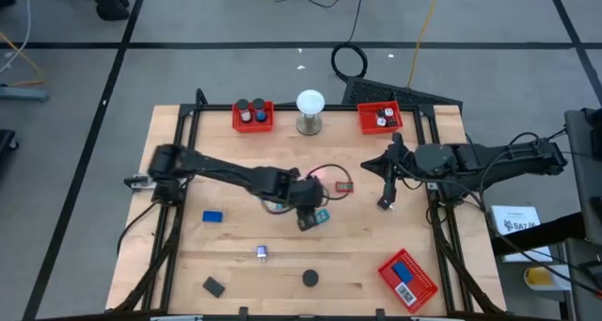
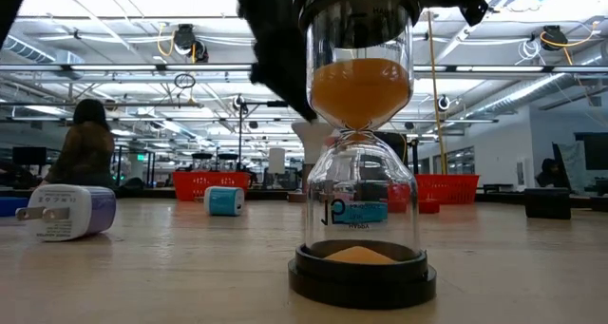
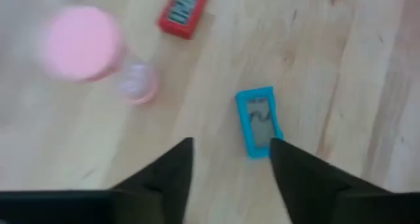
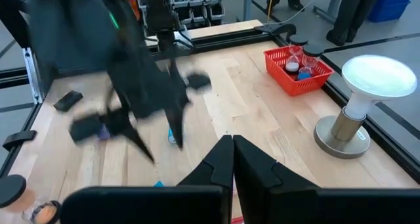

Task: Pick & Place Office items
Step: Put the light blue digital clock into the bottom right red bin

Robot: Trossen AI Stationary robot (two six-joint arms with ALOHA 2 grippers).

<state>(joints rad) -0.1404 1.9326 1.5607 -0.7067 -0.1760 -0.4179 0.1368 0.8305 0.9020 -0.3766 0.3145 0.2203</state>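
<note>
Low view: nearest stood a glass sandglass (image 2: 361,162), black round base and cap, orange sand mostly in the upper bulb with a small heap below; printing on the glass not readable. Left of it lay a white plug adapter (image 2: 68,213) with blue trim, prongs pointing left. Farther back sat a small teal plug charger and red mesh trays (image 2: 210,182) at the far edge. Beyond the table, saw a person (image 2: 84,145) from behind.

Left wrist view: hovered left gripper (image 3: 231,159) over pale wood-grain table (image 3: 341,66), fingers apart, holding nothing. Just ahead of the fingertips lay a flat teal rectangular case (image 3: 258,121) with grey face. Beyond it: a red flat item (image 3: 184,10) with a striped white label, unreadable, and a blurred pink disc (image 3: 82,43).

High view: found the left gripper (image 1: 310,212) mid-table over the teal case (image 1: 323,216). Scattered on the near half: blue block (image 1: 213,216), black block (image 1: 213,286), black disc (image 1: 309,279), small silver piece (image 1: 262,253). Near-right red tray (image 1: 407,277) held a blue item with a barcode label. Parked right gripper (image 1: 385,200) at the right side, fingers closed, empty. At the far edge stood a white globe (image 1: 310,111) on a metal base between two red trays.
</note>
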